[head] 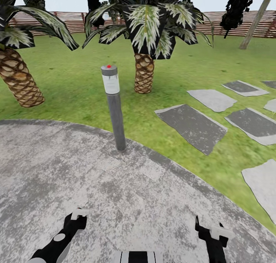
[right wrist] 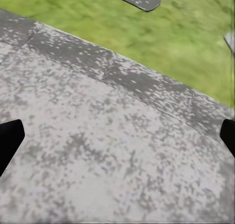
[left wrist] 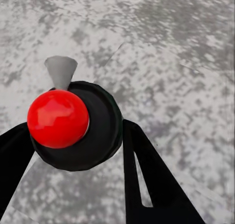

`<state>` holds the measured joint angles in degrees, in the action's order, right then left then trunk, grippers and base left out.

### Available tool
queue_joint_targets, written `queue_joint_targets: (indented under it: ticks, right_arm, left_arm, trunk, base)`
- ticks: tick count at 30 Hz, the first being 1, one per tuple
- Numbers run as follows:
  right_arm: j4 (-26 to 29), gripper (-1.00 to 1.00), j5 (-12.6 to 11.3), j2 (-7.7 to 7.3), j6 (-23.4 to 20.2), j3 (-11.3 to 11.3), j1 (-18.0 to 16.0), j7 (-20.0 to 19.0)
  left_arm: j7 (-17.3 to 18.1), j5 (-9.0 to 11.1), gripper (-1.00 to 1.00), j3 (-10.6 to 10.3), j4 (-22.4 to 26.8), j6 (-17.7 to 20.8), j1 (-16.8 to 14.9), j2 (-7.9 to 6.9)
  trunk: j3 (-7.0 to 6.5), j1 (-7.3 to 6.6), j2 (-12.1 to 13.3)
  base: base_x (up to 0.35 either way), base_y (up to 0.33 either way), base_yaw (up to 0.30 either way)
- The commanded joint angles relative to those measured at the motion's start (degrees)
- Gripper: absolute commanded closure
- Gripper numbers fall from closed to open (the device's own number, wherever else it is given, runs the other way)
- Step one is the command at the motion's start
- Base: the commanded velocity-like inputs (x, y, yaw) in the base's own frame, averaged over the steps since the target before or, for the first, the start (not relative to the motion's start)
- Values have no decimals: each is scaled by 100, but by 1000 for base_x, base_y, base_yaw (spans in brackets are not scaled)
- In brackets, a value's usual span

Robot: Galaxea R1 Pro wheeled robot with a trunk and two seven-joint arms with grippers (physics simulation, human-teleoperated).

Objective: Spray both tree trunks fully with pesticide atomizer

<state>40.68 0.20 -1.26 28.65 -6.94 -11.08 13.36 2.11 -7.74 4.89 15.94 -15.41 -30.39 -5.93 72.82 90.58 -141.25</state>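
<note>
1. The pesticide atomizer (left wrist: 93,136) comes up in my left wrist camera as a round black body with a glossy red ball on top and a short grey cone-shaped nozzle poking out beyond it.
2. It sits right between the two black fingers (left wrist: 147,180) of my left gripper (left wrist: 73,131), which press against its sides. I read that as the gripper clamped on it, held above the pavement.
3. In the head camera the left gripper (head: 78,214) hangs low in front of me on my left, over the stone. I cannot make out the atomizer there.
4. My right gripper (right wrist: 117,136) is spread wide, with its fingertips at the far edges of its own camera and nothing between them. In the head view it (head: 209,226) hangs low on my right.
5. I am on a round, mottled grey paved patio (head: 126,201). Its curved edge meets the lawn (head: 76,98) ahead and to my right.
6. A grey bollard lamp (head: 115,106) with a red cap stands upright just inside that edge, ahead and slightly left.
7. Beyond it stand two scaly-trunked palms, one straight ahead (head: 143,77) and one at far left (head: 19,83).
8. Grey stepping stones (head: 193,127) run off to the right across open grass.
9. A brown slatted fence (head: 234,25) closes the far side.
</note>
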Motion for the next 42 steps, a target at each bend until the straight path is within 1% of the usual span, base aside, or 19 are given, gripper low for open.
queue_joint_targets:
  ticks: [1,6,8,19,33,42]
  right_arm:
    - [-6,-100,-1,-2,0,0,7,0]
    - [-42,-100,-2,2,0,0,28,0]
    - [-204,-100,-2,10,0,2,34,-2]
    - [-271,-100,-2,20,1,6,35,-8]
    - [-271,-100,5,13,1,1,35,-9]
    - [-271,-100,7,13,2,1,35,-9]
  left_arm:
    - [3,-3,100,1,-1,-2,6,-2]
    - [0,-8,100,3,6,-5,107,-1]
    - [-21,-14,100,0,7,-6,118,3]
    - [-44,-25,100,-5,-2,-18,121,3]
    - [-52,-24,100,-5,-3,-21,122,25]
    - [-53,-26,100,0,-3,-30,129,36]
  trunk:
    - [-19,-23,42]
    - [-108,-132,242]
    - [-144,-176,322]
    - [-149,-176,322]
    - [-201,-176,322]
    - [-241,-176,322]
  base:
    - [0,0,-300]
    - [0,0,-300]
    - [0,0,-300]
    - [0,0,-300]
    - [3,0,-295]
    - [213,-133,-289]
